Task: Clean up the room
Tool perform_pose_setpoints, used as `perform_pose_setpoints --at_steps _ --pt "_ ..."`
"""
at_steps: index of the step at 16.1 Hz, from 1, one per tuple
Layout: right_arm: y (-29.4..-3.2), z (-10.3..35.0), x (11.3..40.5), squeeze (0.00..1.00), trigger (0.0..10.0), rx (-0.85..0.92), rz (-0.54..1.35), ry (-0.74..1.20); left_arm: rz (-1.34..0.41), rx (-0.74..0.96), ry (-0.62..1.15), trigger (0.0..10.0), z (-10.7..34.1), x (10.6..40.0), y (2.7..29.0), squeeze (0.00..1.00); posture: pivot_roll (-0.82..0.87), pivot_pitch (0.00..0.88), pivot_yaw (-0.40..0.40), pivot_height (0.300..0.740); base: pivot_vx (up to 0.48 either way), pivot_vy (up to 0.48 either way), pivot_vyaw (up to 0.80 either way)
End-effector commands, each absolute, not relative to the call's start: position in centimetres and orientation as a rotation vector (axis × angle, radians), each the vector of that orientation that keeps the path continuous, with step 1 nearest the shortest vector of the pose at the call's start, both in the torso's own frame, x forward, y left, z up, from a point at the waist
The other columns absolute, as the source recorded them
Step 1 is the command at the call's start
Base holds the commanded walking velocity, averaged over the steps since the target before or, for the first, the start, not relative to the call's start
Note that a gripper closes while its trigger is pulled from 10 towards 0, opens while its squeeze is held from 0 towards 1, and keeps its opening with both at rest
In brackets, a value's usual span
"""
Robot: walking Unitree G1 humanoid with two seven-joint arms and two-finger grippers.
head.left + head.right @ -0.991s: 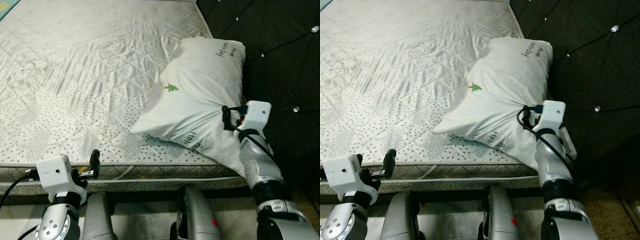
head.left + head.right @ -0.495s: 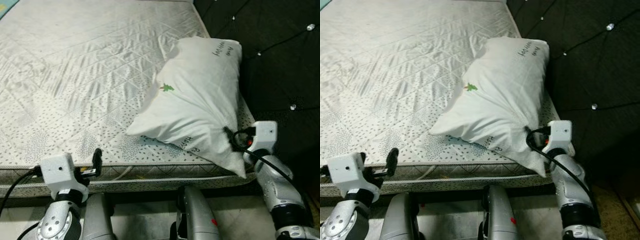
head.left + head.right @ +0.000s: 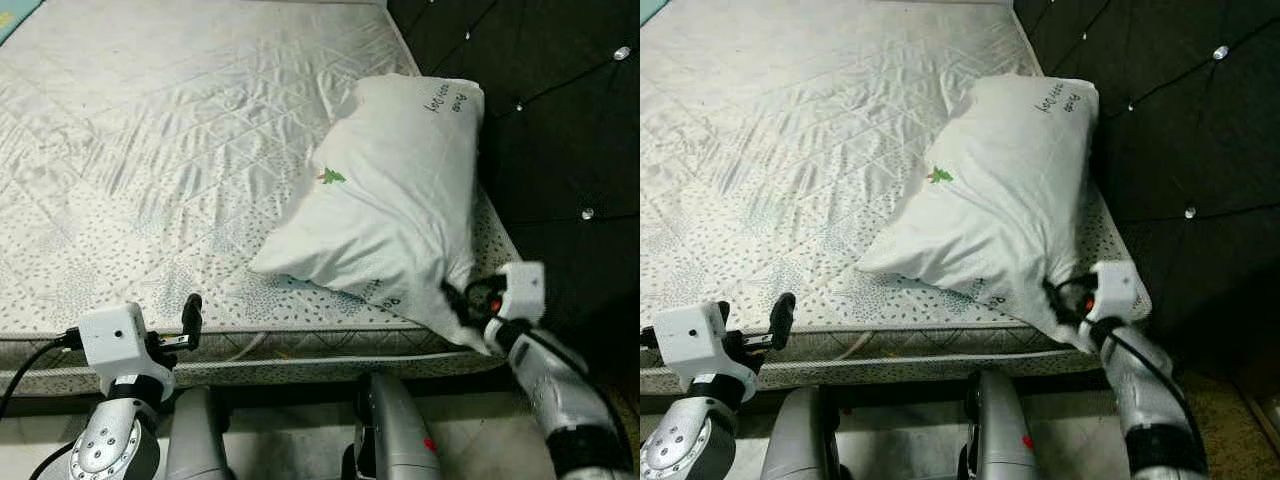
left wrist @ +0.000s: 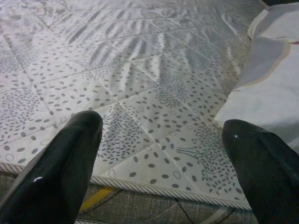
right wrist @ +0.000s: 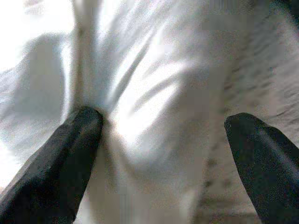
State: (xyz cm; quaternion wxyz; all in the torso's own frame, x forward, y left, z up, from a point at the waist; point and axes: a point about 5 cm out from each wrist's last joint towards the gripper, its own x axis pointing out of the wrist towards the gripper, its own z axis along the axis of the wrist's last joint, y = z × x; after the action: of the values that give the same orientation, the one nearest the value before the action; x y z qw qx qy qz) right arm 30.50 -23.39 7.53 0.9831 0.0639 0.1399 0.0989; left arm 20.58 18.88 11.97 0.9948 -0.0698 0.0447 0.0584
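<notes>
A white pillow (image 3: pixel 400 200) with a small green tree print lies slanted on the right side of the bare quilted mattress (image 3: pixel 150 150). Its far end leans against the dark headboard. My right gripper (image 3: pixel 455 300) is at the pillow's near corner, by the mattress's front right corner. In the right wrist view it stands open, with creased pillow fabric (image 5: pixel 149 93) between its two black fingers (image 5: pixel 60 158). My left gripper (image 3: pixel 190 320) hovers open just off the mattress's front edge, with nothing between its fingers (image 4: pixel 56 172).
A black tufted headboard (image 3: pixel 560 120) with shiny studs runs along the right of the bed. The mattress's piped front edge (image 3: pixel 280 345) lies right before me, with my silver legs (image 3: pixel 390 430) and pale floor below it.
My right arm has drawn down and back toward the mattress's front corner. The pillow's near end, held up a second ago, now lies lower on the mattress. The left arm has barely moved.
</notes>
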Motion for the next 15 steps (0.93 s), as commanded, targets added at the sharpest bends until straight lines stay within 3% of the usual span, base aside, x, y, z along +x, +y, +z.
perform_pose_setpoints --at_steps 1,4,7,10,13,14,15 --pt "-23.0 7.9 30.4 0.00 10.0 0.187 0.257 0.278 0.105 -0.140 0.106 10.0 11.6 20.5 18.8 0.00 -0.01 0.125 -0.054 0.551 0.000 0.000 0.00" --pt "-23.9 8.4 30.6 0.00 10.0 0.258 0.226 0.270 0.095 -0.144 0.101 10.0 11.7 20.9 18.6 0.00 -0.01 0.121 -0.050 0.551 0.000 0.000 0.00" --pt "-22.6 8.5 30.5 0.00 10.0 0.245 0.282 0.279 0.091 -0.145 0.103 10.0 11.6 20.9 18.6 0.00 -0.01 0.120 -0.049 0.551 0.000 0.000 0.00" --pt "-17.9 10.2 31.9 0.00 10.0 0.296 0.325 0.214 0.083 -0.146 0.100 10.0 11.6 21.1 18.4 0.00 -0.01 0.116 -0.048 0.551 0.000 0.000 0.00" --pt "-15.4 10.5 32.6 0.00 10.0 0.258 0.334 0.211 0.083 -0.147 0.093 10.0 11.7 21.4 18.4 0.00 0.00 0.108 -0.053 0.551 0.000 0.000 0.00" --pt "-14.2 10.5 32.6 0.00 7.3 0.269 0.353 0.201 0.086 -0.147 0.089 10.0 11.8 21.5 18.4 0.00 0.00 0.104 -0.056 0.551 0.000 0.000 0.00" --pt "-13.6 10.3 32.8 0.00 0.0 0.273 0.340 0.208 0.086 -0.147 0.088 10.0 11.8 21.5 18.4 0.00 0.00 0.103 -0.056 0.551 0.000 0.000 0.00"
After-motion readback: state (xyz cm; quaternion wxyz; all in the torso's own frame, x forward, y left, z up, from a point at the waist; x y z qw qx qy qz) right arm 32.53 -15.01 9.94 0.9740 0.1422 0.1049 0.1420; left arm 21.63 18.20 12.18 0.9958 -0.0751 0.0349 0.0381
